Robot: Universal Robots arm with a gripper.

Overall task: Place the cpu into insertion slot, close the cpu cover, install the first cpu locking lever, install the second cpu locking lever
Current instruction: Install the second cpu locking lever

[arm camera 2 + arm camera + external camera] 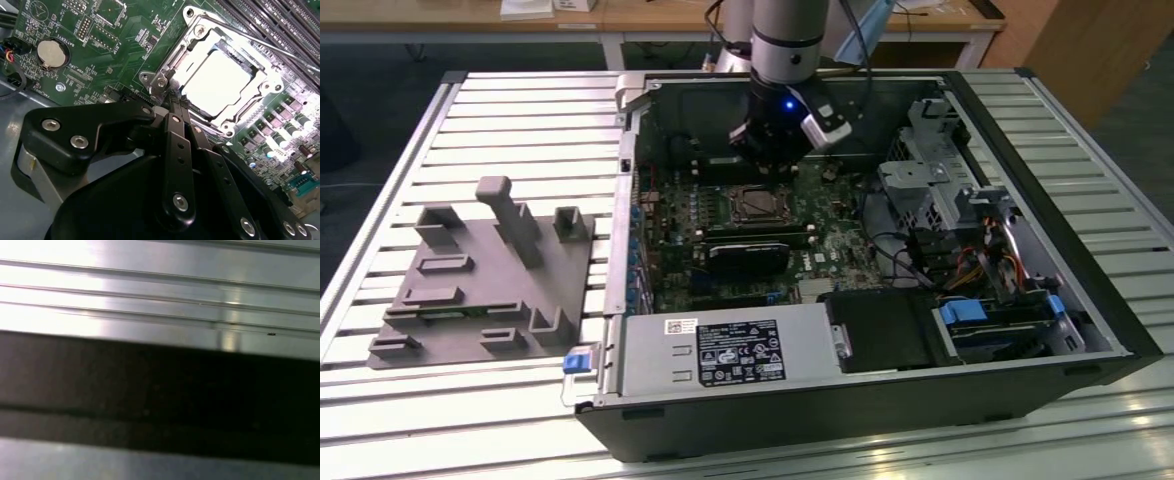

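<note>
Gripper [176, 102] fingers look pressed together with nothing between them, tips hovering at the corner of the cpu cover [260, 102] in my second wrist view. I see the cpu [217, 82] already seated in the socket on the motherboard [125, 37], framed by the closed cover. I judge the chip light, rigid and fragile; I'd only touch its edges.

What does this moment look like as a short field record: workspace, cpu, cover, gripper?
workspace: open computer case lying on a slatted table
cpu: cpu sits in the socket, bright metal top showing
cover: cpu cover lies down around the chip
gripper: gripper at the socket's edge, jaws drawn together, nothing seen between them
beside case: grey fixture block
</note>
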